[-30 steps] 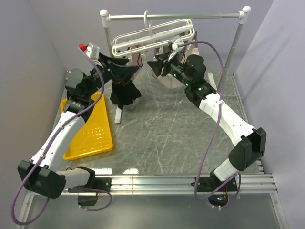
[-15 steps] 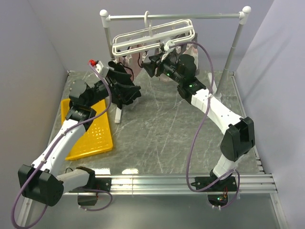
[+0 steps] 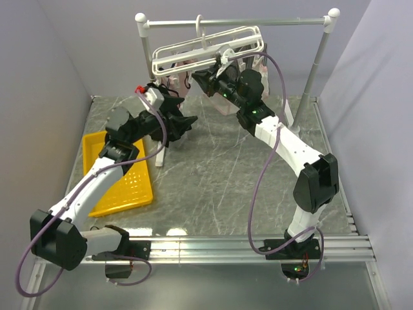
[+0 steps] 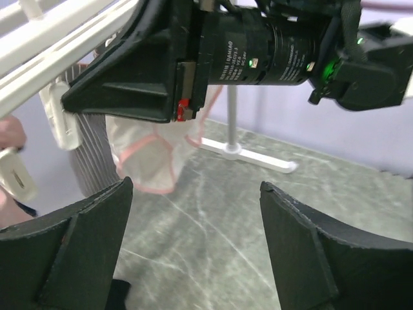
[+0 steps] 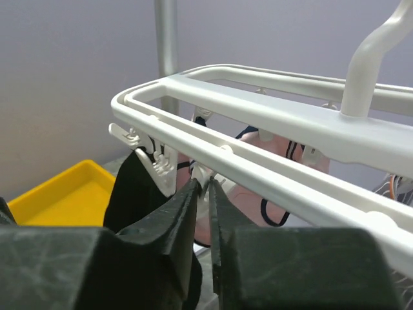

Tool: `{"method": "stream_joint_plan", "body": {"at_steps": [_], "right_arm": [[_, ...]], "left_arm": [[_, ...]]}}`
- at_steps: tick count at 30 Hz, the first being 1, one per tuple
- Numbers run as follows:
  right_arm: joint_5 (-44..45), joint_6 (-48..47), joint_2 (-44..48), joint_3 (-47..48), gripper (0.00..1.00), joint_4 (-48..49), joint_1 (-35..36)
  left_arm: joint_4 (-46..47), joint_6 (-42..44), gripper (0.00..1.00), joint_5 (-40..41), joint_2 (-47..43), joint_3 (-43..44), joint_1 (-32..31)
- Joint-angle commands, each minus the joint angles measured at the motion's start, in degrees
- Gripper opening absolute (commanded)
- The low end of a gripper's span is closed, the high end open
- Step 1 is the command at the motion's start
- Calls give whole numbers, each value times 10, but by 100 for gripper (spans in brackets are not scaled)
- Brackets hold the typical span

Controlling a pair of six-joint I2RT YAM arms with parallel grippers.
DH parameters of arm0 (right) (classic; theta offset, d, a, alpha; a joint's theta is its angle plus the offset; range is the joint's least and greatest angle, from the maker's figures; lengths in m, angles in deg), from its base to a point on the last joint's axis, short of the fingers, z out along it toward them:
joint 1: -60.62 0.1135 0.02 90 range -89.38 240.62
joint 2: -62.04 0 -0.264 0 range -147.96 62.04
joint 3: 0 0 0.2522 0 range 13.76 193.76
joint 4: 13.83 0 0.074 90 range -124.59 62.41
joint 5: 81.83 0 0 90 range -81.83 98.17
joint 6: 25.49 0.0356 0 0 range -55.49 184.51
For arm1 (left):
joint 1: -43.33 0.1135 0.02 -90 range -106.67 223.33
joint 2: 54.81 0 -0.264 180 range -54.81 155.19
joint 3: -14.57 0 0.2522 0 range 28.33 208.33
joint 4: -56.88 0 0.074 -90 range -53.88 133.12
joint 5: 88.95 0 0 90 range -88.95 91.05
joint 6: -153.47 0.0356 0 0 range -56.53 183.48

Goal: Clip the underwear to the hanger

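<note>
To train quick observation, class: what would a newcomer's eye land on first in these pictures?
The white hanger hung from the grey rail at the back, with the right gripper pinching a clip on it. Black underwear dangles beside it, the left gripper gapes open below, and a yellow tray lies at the left.

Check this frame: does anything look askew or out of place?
The hanger hangs tilted on its rail, left end lower. The underwear appears to dangle from one clip at that end. Nothing looks spilled or damaged.
</note>
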Motion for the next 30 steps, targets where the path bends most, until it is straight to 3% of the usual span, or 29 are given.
{"method": "stream_joint_plan", "body": {"at_steps": [1,5,9,19,30], "right_arm": [[0,25,3,37,16,-3,-3],[0,72,12,53,4,-40,-3],[6,115,35,53,1,-61,-2],[2,116,62,26,0,-76,-3],[-18,123,78,21,0,-82,-3]], "left_arm": [[55,107,84,57,13,-4,-34],[100,167,81,124,36,-6,-59],[129,224,74,202,57,-4,-82],[131,229,65,271,85,17,-83],[143,194,60,268,144,90,-70]]}}
